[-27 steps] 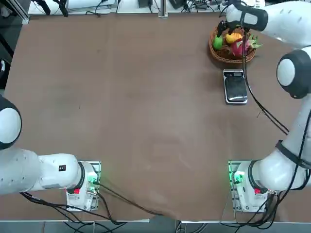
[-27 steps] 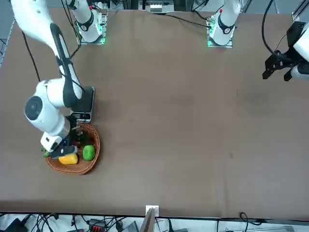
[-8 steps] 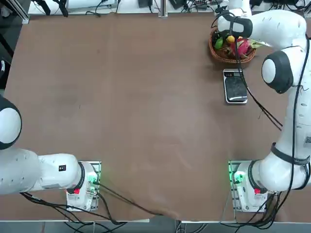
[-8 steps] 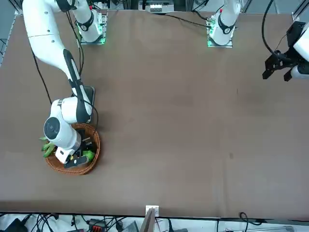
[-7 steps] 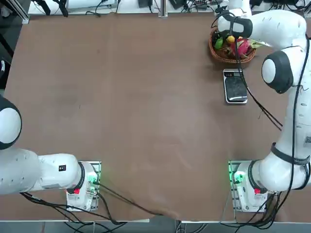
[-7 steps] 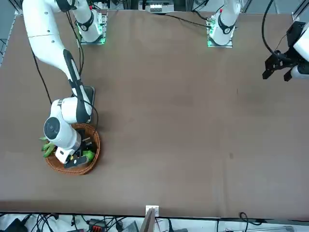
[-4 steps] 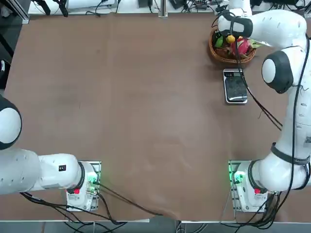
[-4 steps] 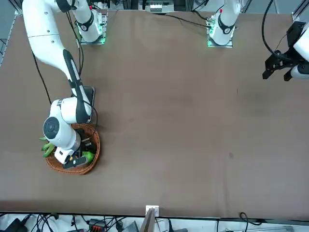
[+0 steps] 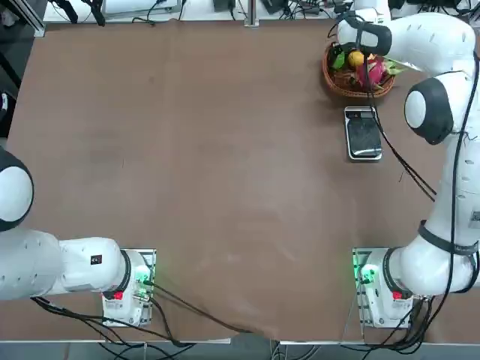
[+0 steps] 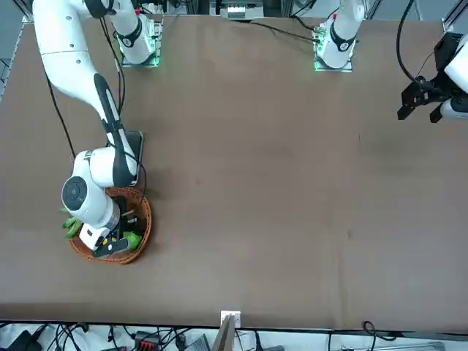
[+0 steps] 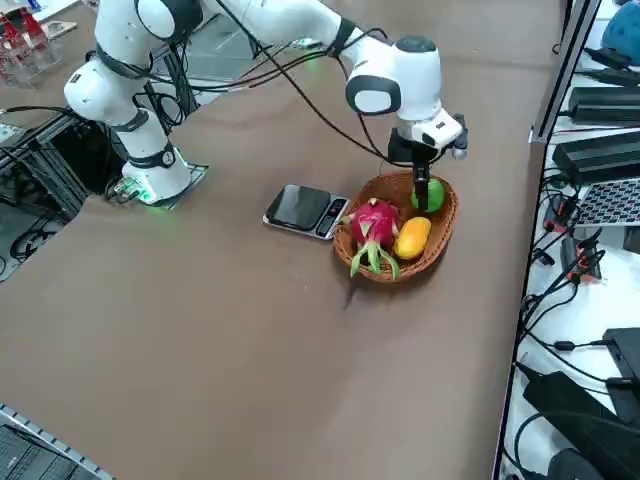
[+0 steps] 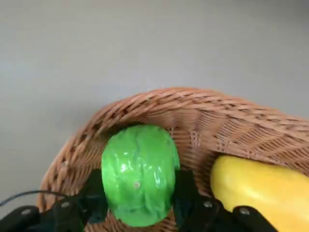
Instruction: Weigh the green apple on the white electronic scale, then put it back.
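In the right side view, you see the base of the right arm (image 11: 160, 180) at the upper left, and from there the arm reaches across the top of the frame. A little above the middle lies your white electronic scale (image 11: 305, 210), flat on the brown table (image 11: 200, 350), with its dark top plate bare. Just beside it, to the right, is the wicker basket (image 11: 453, 215). In its left part you have the pink dragon fruit (image 11: 375, 222), its green leaves pointing down in the frame; then comes the yellow-orange fruit (image 11: 412, 238), and at the upper right of the basket the green apple (image 11: 434, 196).

Your right gripper (image 12: 140, 181) is there, pointing down at the basket. Its black fingers (image 12: 98, 193) are closed on the apple, one on each side, so they stand apart only by the fruit's width. Whether the apple is lifted from the basket's bottom, I cannot tell. Farther right, you find a laptop (image 11: 612, 205) near the frame's edge.
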Robot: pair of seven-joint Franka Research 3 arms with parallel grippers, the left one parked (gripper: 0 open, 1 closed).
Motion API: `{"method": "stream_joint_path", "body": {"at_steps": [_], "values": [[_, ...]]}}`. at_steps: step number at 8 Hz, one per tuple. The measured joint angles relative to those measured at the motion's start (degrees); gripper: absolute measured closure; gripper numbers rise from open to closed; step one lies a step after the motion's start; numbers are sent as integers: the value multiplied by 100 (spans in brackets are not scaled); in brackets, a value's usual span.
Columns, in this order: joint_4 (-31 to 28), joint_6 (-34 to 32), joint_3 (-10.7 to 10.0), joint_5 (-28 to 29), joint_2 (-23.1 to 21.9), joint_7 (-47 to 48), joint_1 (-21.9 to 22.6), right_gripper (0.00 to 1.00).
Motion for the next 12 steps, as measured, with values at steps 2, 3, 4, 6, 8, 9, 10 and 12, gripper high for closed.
{"method": "stream_joint_path", "body": {"at_steps": [2,3,4,6,8,9,10,12], "values": [[-33,-763,0,0,-482,7,3,32],[-230,-1022,0,0,-858,10,4,32],[-650,-1124,0,1,-1310,10,5,32],[-1813,-1137,-2,1,-2208,14,-5,32],[-3017,-949,-18,1,-3024,14,-92,32],[-3655,-733,-25,0,-3429,11,-156,32],[-4254,-556,-29,0,-3802,-13,-233,32],[-5112,-365,-33,0,-4300,-232,-486,32]]}}
